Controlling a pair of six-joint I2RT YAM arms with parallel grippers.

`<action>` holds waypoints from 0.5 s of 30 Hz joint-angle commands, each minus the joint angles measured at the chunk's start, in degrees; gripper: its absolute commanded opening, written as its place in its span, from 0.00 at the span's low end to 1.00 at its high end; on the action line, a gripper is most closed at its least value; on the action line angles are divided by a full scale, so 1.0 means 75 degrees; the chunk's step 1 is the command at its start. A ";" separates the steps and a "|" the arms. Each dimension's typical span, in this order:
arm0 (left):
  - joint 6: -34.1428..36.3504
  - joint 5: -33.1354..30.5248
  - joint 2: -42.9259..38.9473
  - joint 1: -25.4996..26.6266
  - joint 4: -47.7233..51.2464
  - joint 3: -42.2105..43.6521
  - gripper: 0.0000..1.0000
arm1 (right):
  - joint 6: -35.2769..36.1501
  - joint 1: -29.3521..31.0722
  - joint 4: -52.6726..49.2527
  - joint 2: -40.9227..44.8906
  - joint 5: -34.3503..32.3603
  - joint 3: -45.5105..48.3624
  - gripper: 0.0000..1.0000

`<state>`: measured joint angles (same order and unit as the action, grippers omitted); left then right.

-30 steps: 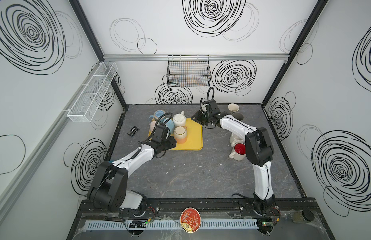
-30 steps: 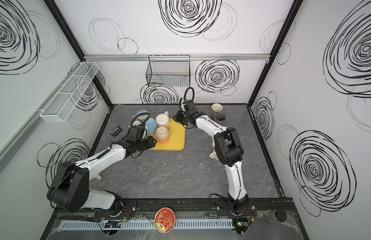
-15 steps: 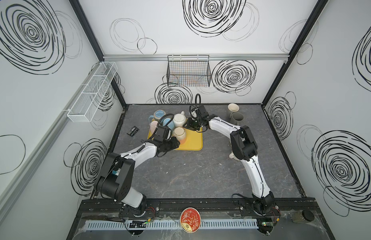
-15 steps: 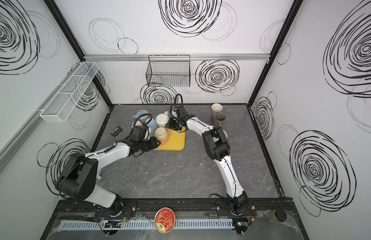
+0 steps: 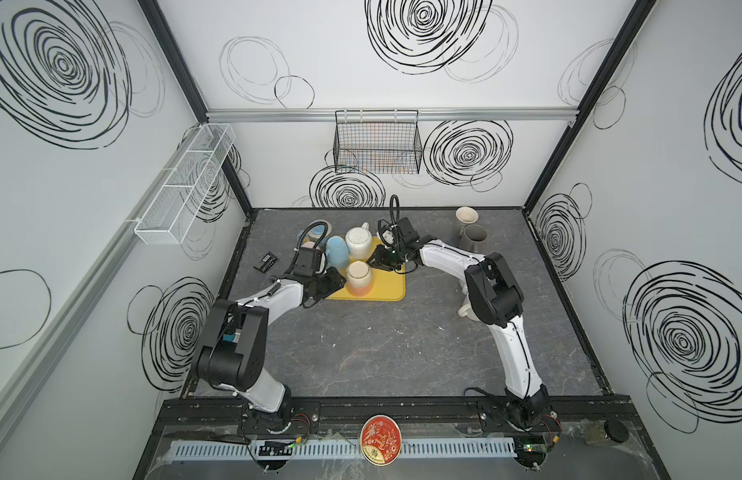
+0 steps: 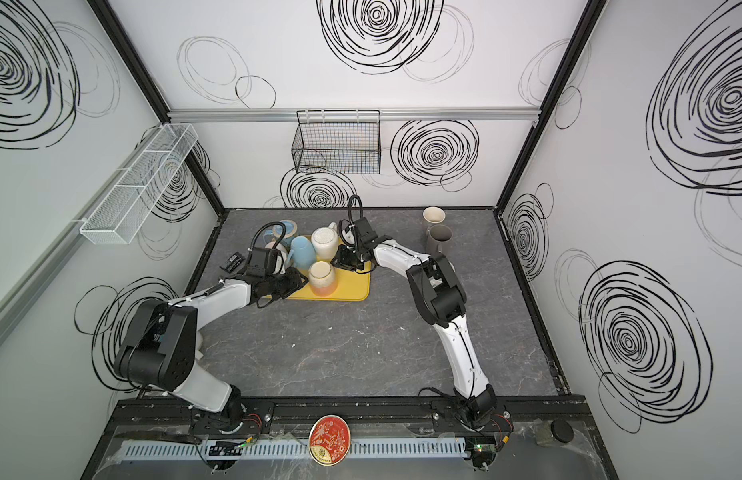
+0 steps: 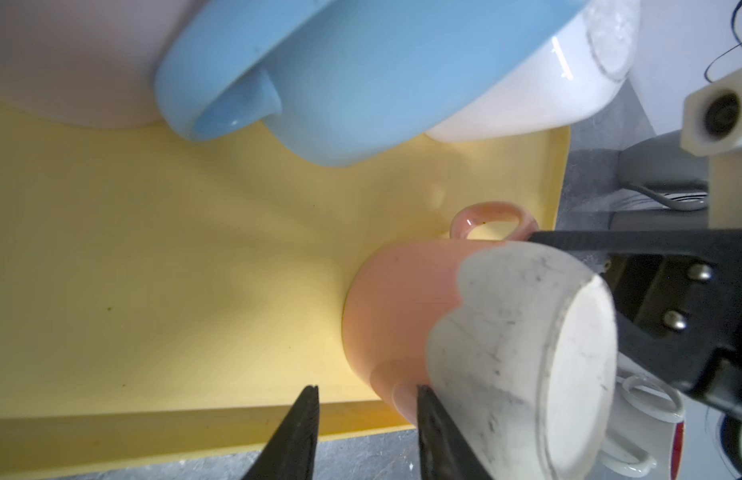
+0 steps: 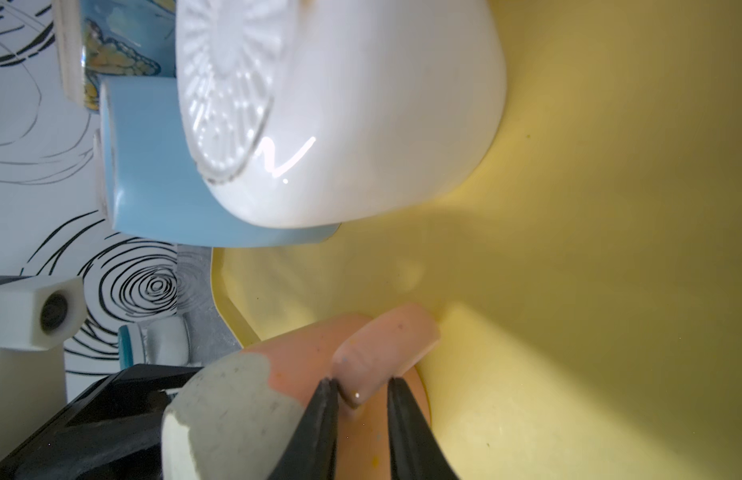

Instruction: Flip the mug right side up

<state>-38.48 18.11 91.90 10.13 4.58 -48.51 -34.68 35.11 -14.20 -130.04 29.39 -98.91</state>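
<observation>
The mug [image 5: 358, 277] [image 6: 321, 277] is peach with a speckled cream base. It stands upside down on the yellow tray [image 5: 388, 291] [image 6: 354, 291], near the tray's front. In the right wrist view my right gripper [image 8: 361, 384] is still part open around the mug's handle [image 8: 385, 340], one finger on each side of it. My right gripper [image 5: 371, 262] comes at the mug from behind and to the right. My left gripper [image 7: 365, 392] [image 5: 335, 283] is open at the mug's [image 7: 464, 324] left side. One of its fingers rests against the wall, and nothing lies between the two.
A blue mug [image 5: 338, 251] and a white mug [image 5: 358, 242] stand upside down on the tray behind it. A butterfly-patterned mug [image 5: 319, 228] sits further back. A grey mug [image 5: 474, 237] and a cream mug [image 5: 465, 216] stand back right. A small black object [image 5: 266, 262] lies left.
My right gripper has swung left from the tray's back corner down to the mug's handle and has narrowed around it. My left gripper has stayed at the mug's left side.
</observation>
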 commanded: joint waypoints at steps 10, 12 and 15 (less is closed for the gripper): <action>-0.0275 0.0030 0.1057 0.0596 -0.0549 -0.1095 0.42 | 0.0255 0.0025 -0.0797 0.1404 -0.0977 0.1610 0.23; -0.0183 -0.0055 0.1057 0.0571 -0.0379 -0.1206 0.42 | 0.0275 -0.0006 -0.0870 0.1547 -0.1052 0.1827 0.23; -0.0076 -0.0172 0.0791 0.0461 -0.0205 -0.1061 0.42 | 0.0258 -0.0006 -0.0856 0.1808 -0.1094 0.2181 0.23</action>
<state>-39.79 16.82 99.53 13.72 3.20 -55.86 -33.47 34.52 -16.32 -118.87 21.91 -84.97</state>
